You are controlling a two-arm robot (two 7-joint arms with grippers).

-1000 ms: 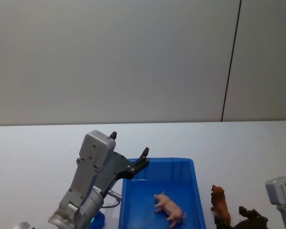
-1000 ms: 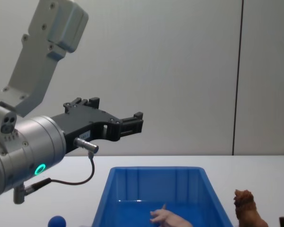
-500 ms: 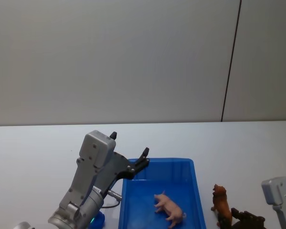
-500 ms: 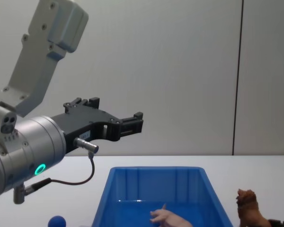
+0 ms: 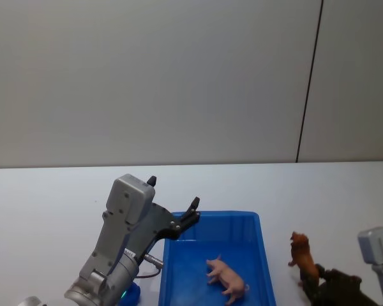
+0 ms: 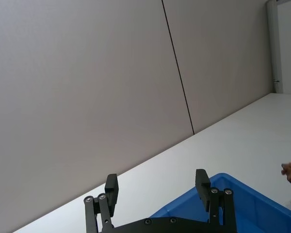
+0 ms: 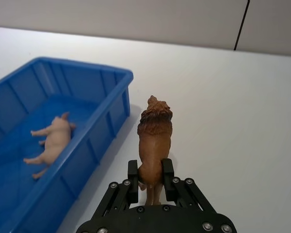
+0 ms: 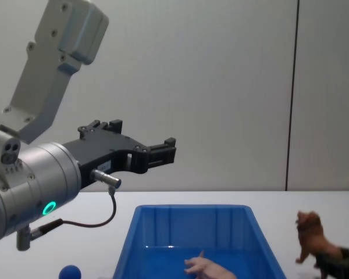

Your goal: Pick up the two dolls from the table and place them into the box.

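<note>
The reddish-brown shaggy doll point(image 7: 154, 127) is held by its hindquarters in my right gripper point(image 7: 150, 168), which is shut on it. It hangs tilted, head up, above the table point(image 5: 51, 204) just right of the box point(image 5: 210, 217). The same doll point(image 5: 301, 255) and right gripper point(image 5: 320, 284) appear at the lower right of the head view. The pale pink doll point(image 5: 226, 278) lies on its side on the floor of the blue box point(image 7: 87, 69). My left gripper point(image 5: 173, 191) hovers open and empty over the box's far left corner.
A small blue ball point(image 8: 70, 272) rests on the table left of the box, under my left arm. White tabletop stretches right of the box and behind it up to a plain grey wall.
My right gripper has lifted the reddish-brown doll off the table, raising it and tipping it head up. The left arm and the pink doll have not moved.
</note>
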